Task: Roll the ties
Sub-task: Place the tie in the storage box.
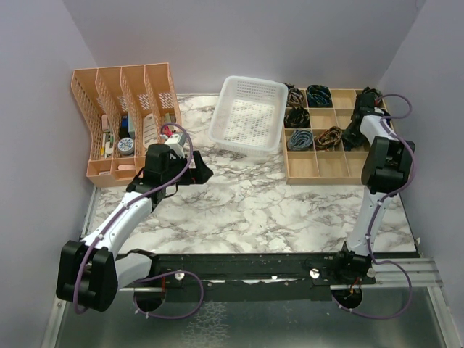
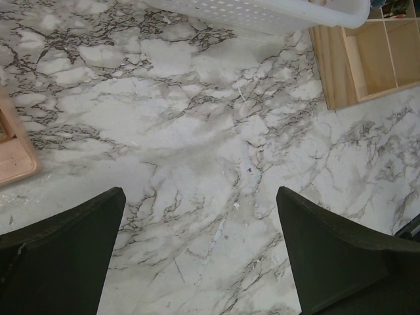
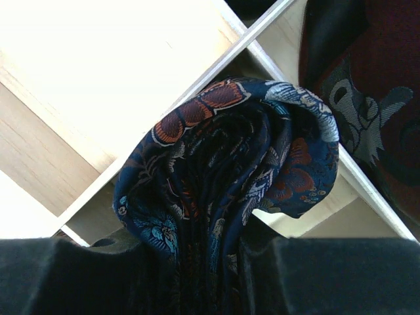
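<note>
right gripper (image 3: 203, 279): clamped on a rolled tie, one dark finger on each side of the roll's near end.
rolled tie (image 3: 230, 164): sticks out straight ahead of the fingertips. It is navy-black fabric with orange-red and blue flowers, wound into a tight spiral whose layers face the wrist camera.
wooden tray (image 3: 85, 85): just beyond the held roll. It has pale open cells, and a thin divider runs slantwise behind the roll. Whether the roll touches the wood cannot be told.
maroon fabric (image 3: 367, 98): ahead and to the right of the fingers, across that divider in the neighbouring cell. It is dark with a grey woven figure.
other rolls (image 1: 299, 139): several coiled ties, one to a cell, in the tray's cells to the left of the right gripper.
left gripper (image 2: 200, 197): spread wide with nothing between the two fingers, pointing down at the tabletop.
marble table (image 2: 197, 118): directly under and ahead of the open fingers.
white basket (image 2: 262, 13): well ahead of the left gripper, with the tray's corner just to its right.
peach organiser (image 2: 13, 154): off to the left gripper's left, only a corner showing.
</note>
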`<state>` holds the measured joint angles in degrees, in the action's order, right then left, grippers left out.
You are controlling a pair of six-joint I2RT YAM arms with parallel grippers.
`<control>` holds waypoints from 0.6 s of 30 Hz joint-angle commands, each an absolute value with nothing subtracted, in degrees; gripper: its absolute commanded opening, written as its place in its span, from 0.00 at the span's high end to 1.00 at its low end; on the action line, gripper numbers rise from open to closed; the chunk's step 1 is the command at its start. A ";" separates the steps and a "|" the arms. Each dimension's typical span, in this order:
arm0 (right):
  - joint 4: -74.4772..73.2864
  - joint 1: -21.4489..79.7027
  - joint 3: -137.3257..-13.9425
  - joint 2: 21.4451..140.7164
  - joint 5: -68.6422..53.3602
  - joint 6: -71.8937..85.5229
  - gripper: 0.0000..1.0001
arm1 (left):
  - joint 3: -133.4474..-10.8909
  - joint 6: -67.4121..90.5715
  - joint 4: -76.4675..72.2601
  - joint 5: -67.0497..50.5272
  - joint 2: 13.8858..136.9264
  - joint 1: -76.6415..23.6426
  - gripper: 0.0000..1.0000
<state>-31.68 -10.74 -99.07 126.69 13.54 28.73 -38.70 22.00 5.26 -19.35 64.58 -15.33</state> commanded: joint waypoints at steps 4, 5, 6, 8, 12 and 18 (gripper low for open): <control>-30.11 -10.96 -93.69 125.19 11.27 26.26 1.00 | -40.02 21.18 4.76 -21.02 64.19 -14.68 0.01; -29.42 -10.99 -92.37 124.41 11.02 25.26 1.00 | -39.86 21.18 4.79 -21.07 64.13 -14.68 0.01; -28.98 -10.99 -91.14 123.73 10.47 24.28 1.00 | -39.79 21.15 4.71 -21.09 64.15 -14.68 0.01; -29.65 -10.96 -90.34 123.17 9.10 22.92 1.00 | -39.45 21.30 4.40 -21.30 64.08 -14.68 0.01; -30.23 -10.90 -89.95 122.05 6.42 23.14 1.00 | -39.03 21.77 3.55 -21.88 64.25 -14.64 0.01; -33.65 -10.33 -91.16 121.33 4.42 24.73 0.99 | -38.45 22.06 2.91 -22.04 64.18 -14.59 0.01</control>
